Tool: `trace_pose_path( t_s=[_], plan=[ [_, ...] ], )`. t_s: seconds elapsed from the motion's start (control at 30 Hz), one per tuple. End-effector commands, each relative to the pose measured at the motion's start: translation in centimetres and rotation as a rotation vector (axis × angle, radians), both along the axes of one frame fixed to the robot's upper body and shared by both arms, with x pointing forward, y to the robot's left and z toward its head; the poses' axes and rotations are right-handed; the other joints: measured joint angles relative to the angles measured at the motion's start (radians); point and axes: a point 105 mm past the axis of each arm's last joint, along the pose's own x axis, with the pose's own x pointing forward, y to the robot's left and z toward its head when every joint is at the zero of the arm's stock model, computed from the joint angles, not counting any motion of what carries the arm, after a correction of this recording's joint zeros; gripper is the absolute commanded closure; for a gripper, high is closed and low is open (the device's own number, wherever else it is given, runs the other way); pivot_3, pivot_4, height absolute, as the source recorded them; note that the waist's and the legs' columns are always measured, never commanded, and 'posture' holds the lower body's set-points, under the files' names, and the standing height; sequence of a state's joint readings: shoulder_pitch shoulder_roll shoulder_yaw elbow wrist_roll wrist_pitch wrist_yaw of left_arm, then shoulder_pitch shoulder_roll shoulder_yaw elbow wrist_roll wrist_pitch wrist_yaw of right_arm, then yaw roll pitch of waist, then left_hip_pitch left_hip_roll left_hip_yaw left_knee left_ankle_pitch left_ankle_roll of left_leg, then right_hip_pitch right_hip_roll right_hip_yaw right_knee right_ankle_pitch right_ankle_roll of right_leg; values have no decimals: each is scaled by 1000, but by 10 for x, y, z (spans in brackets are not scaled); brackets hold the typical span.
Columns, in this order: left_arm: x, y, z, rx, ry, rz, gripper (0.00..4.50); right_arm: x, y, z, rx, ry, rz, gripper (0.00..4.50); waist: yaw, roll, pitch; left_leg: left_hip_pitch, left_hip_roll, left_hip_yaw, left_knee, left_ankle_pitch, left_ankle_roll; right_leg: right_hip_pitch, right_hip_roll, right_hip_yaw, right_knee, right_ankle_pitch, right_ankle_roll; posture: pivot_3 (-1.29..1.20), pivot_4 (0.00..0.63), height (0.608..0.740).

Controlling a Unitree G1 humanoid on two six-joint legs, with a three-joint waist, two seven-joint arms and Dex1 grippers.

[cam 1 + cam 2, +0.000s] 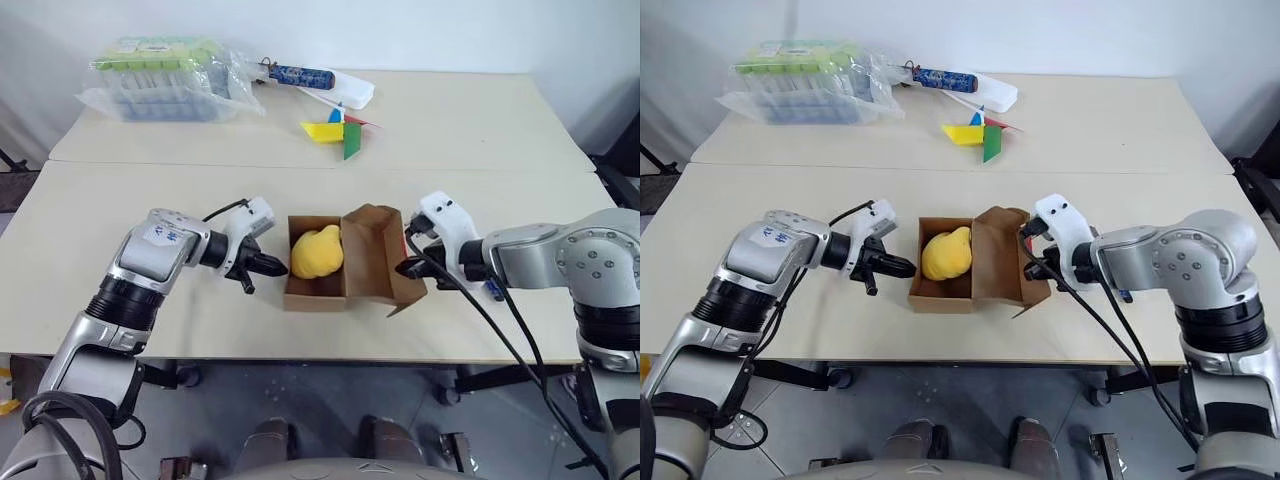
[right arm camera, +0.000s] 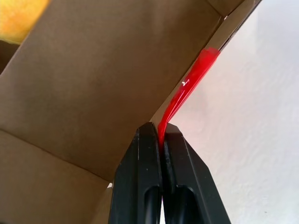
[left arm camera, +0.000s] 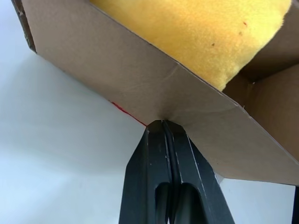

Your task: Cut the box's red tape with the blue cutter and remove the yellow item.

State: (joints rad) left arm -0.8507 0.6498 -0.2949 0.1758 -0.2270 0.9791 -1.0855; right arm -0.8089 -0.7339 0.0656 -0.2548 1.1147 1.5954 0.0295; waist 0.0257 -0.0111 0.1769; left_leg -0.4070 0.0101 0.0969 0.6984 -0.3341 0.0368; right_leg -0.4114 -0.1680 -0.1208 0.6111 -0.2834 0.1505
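The small cardboard box stands open at the table's middle, its lid flap folded out to the right. Inside it lies the yellow item. Left of the box, my left gripper is shut, its tips against the box's outer left wall. At the flap's right edge my right gripper is shut on the red tape, which stretches from the flap's edge into its fingers. By my right wrist a sliver of blue shows; I cannot tell whether it is the blue cutter.
On the far table lie a clear plastic package with green labels, a blue-patterned tube with a white end and a paper pinwheel. A seam runs between the two tables. The near table edge is close below the box.
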Motion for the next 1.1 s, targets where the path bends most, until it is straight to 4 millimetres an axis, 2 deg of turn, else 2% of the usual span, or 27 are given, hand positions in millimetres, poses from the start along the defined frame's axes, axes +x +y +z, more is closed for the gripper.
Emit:
trace_pose_path(
  t_s=[0.03,0.23,0.4,0.5,0.6,0.87,0.9,1.1],
  plan=[
    [-1,-13,2,-14,-6,-44,4500,-4,8,7,31,-32,46,4474,0,0,0,0,0,0,0,0,0,0,0,0,0,0,0,0,150,740],
    [-1,-10,2,-1,-8,-42,4500,-1,6,4,17,-57,26,4474,-2,0,0,0,-1,1,0,0,0,0,0,0,0,0,0,0,150,740],
    [-1,-4,2,29,-11,-37,4500,5,4,10,9,-170,27,4474,-5,0,0,0,-1,2,0,0,-1,0,1,0,0,0,0,0,150,740],
    [-1,-2,2,39,-13,-39,4500,6,4,11,21,-192,42,3804,-4,0,0,0,-1,3,0,0,-1,0,1,0,0,0,0,0,150,740],
    [-1,-1,2,44,-16,-37,4500,5,4,17,36,-216,67,2901,-5,0,0,0,-1,4,0,0,-1,0,1,0,0,0,0,0,150,740],
    [2,2,3,60,-26,-37,4500,8,-9,27,37,-267,77,186,-3,0,0,0,-1,5,0,0,-1,0,2,0,0,0,0,0,150,740],
    [3,2,3,61,-26,-37,4500,8,-12,28,35,-276,78,18,-4,0,0,0,-1,5,0,0,-1,0,1,0,0,0,0,0,150,740],
    [4,4,4,67,-29,-37,4500,7,-24,31,20,-315,91,18,-4,0,0,0,0,5,0,0,-1,0,2,0,-1,0,0,0,150,740]
  ],
)
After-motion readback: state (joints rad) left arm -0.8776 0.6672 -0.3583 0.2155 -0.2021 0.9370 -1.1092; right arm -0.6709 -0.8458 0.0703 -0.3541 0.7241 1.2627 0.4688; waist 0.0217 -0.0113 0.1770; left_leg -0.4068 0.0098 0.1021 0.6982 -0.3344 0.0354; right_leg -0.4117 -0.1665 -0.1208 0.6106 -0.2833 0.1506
